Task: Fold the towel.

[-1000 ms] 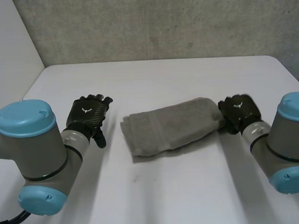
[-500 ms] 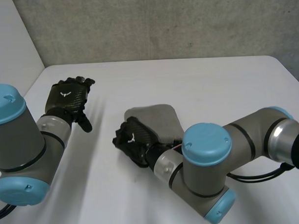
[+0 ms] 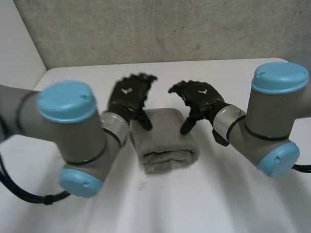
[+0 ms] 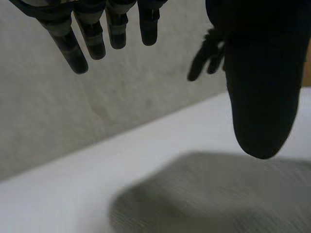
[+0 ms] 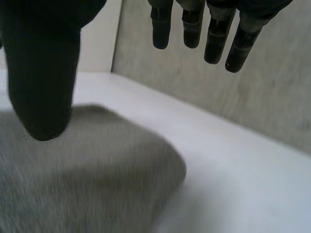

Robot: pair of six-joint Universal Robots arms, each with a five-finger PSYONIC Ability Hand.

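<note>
Left hand [image 3: 128,94] and right hand [image 3: 198,97] are hovering open and empty; towel [image 3: 164,142] is looking soft, floppy, so I'd pinch corners.

white table [image 3: 240,195] — grey concrete wall [image 3: 167,24] behind it.

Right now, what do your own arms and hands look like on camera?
Both arms, left arm and right arm, are thick grey cylinders with round light-blue caps. Each ends in a black hand, left hand and right hand, with a small white mark on its back.
</note>
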